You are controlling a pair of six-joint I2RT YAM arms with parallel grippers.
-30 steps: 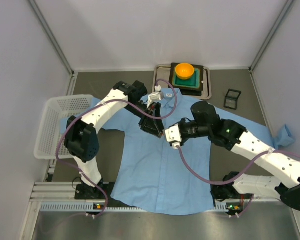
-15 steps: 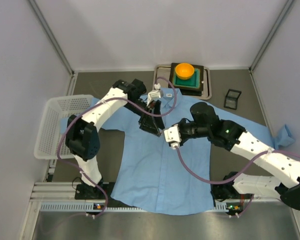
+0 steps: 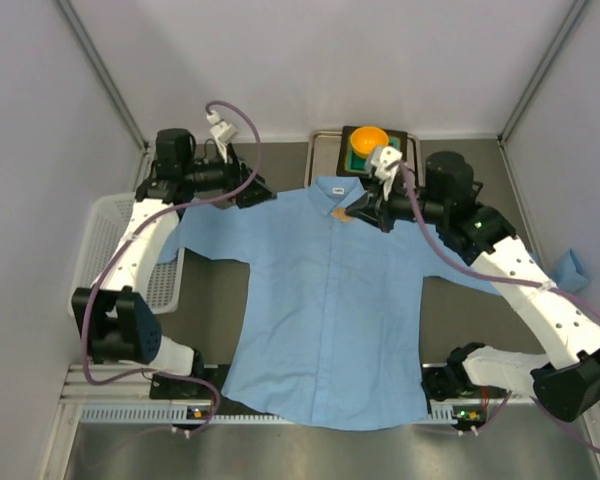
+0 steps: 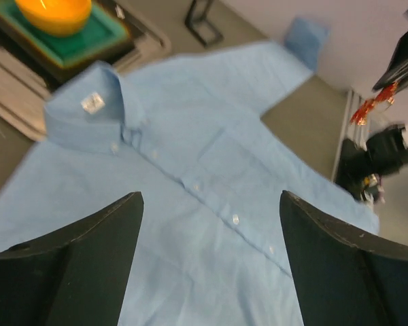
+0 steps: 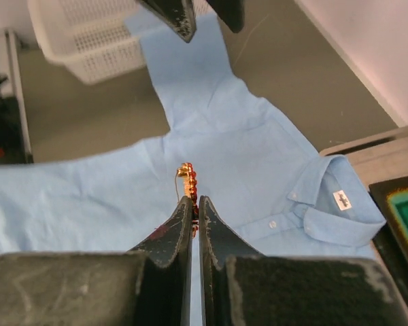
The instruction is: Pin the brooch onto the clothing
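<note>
Fingers of the right gripper (image 5: 195, 201) were closed on the brooch (image 5: 188, 178), held over the shirt (image 3: 320, 300) just below its collar. The left gripper (image 4: 209, 198) hung wide open, holding nothing, by the shirt's far left shoulder.

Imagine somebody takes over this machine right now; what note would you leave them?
Left gripper: open, holds nothing, back by the shirt's shoulder.
Right gripper: shut on the brooch, close to the collar.
Shirt: spread flat, front up.
Done: brooch picked up and brought to the shirt.
Left: pin it to the fabric, then let go. Nothing shows it fastened yet.
</note>
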